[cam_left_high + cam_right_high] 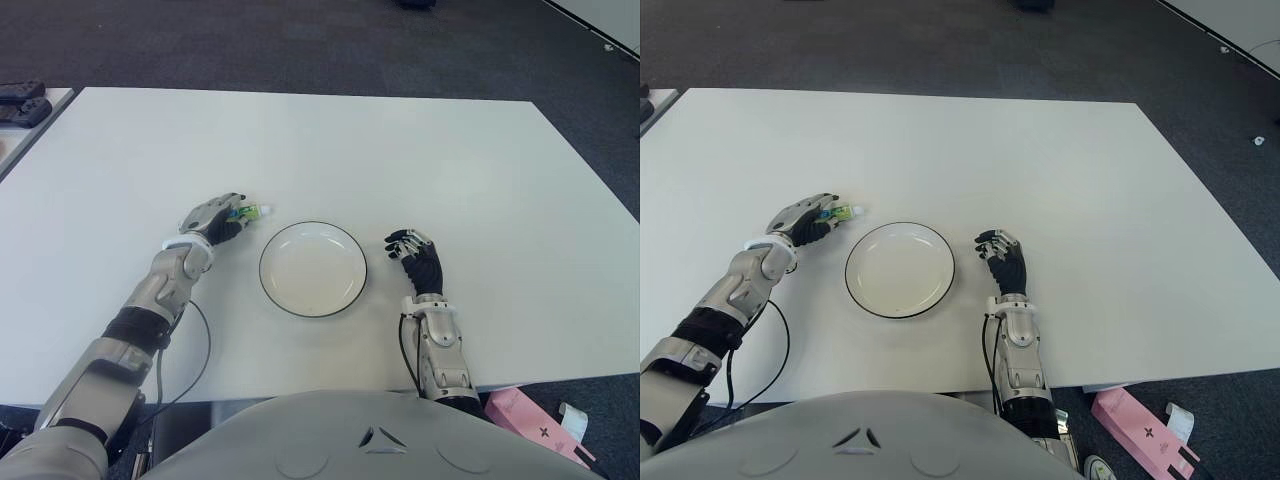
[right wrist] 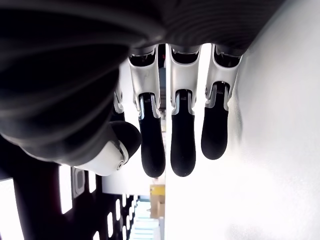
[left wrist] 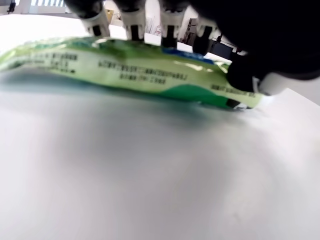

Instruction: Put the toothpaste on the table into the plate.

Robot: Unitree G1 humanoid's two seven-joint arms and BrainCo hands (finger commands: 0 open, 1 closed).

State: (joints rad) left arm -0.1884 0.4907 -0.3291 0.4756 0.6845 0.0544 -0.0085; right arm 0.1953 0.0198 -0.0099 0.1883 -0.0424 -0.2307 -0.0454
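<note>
A green and white toothpaste tube [image 1: 256, 211] lies on the white table [image 1: 420, 160], just left of the plate's far edge. My left hand [image 1: 222, 216] covers it, and only the cap end sticks out toward the plate. In the left wrist view the fingers [image 3: 134, 22] curl over the far side of the tube [image 3: 140, 70] and the thumb presses its near end, while the tube's underside stays at the table surface. The white plate [image 1: 313, 270] with a dark rim holds nothing. My right hand [image 1: 416, 256] shows right of the plate, fingers [image 2: 182, 145] relaxed and holding nothing.
Dark objects [image 1: 22, 100] sit on a side surface at the far left. A black cable [image 1: 203, 350] loops under my left forearm near the table's front edge. A pink box [image 1: 530, 420] lies on the floor at the lower right.
</note>
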